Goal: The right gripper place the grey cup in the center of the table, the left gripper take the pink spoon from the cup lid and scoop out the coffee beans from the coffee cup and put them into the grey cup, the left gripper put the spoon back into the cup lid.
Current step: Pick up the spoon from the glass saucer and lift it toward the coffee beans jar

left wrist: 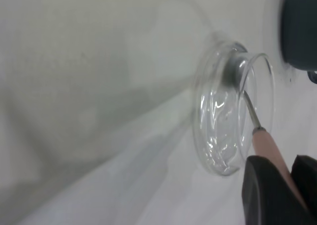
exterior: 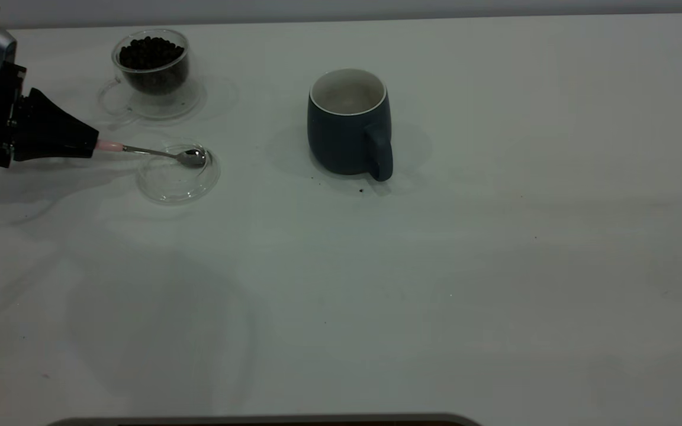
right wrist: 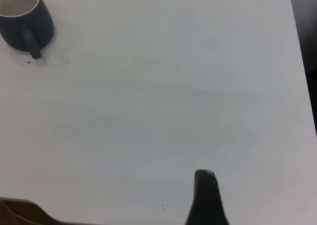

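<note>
While clamped on the pink spoon (exterior: 140, 149) – left gripper (exterior: 93, 144), jaws left of clear round cup lid (exterior: 170, 183)

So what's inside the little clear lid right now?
The shiny bowl of the pink spoon sits in the cup lid, while the left gripper clamps the pink handle. Most of that handle is hidden between its jaws.

White table (exterior: 495, 296), plain, a few dark specks near centre and toward the right edge. Directly on it: grey cup (exterior: 348, 124) upright about mid-table, handle toward the camera; clear saucer (exterior: 190, 103) at far left carrying the coffee cup (exterior: 153, 64); cup lid (exterior: 178, 174) just in front of the saucer, apart from it. Small dark crumb by the grey cup's base, possibly a bean fragment.
</note>
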{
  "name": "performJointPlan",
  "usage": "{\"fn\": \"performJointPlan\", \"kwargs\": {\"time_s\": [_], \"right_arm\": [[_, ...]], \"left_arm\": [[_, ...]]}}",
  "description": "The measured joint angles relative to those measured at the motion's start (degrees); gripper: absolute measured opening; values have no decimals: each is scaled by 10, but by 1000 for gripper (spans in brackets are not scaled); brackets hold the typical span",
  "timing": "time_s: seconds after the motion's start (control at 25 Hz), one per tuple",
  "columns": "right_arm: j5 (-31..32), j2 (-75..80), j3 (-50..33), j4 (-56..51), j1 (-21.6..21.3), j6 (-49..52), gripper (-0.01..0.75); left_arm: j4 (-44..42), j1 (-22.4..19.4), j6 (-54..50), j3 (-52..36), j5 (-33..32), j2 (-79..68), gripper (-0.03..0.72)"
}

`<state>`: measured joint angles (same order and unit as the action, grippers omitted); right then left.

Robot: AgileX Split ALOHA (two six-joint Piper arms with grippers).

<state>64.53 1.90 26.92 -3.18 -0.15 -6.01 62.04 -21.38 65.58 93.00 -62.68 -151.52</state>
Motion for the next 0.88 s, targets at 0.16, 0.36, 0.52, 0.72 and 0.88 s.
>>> {"fn": "performJointPlan", "kwargs": {"time_s": [0.16,0.36,0.52,0.72,0.88], "right_arm": [[0,0,0,0,0,0,588],[0,0,0,0,0,0,588],[0,0,0,0,0,0,588],[0,0,0,0,0,0,588],[0,0,0,0,0,0,588]], "left_arm": [[-8,-13,0,0,-22,0,127],[-22,-31,0,4,-31,0,127],[-34,-35,-1,10,-31,7,127],[-40,-35,-9,11,-33,43,127],[-52,-30,-38,11,-33,74,127]]}}
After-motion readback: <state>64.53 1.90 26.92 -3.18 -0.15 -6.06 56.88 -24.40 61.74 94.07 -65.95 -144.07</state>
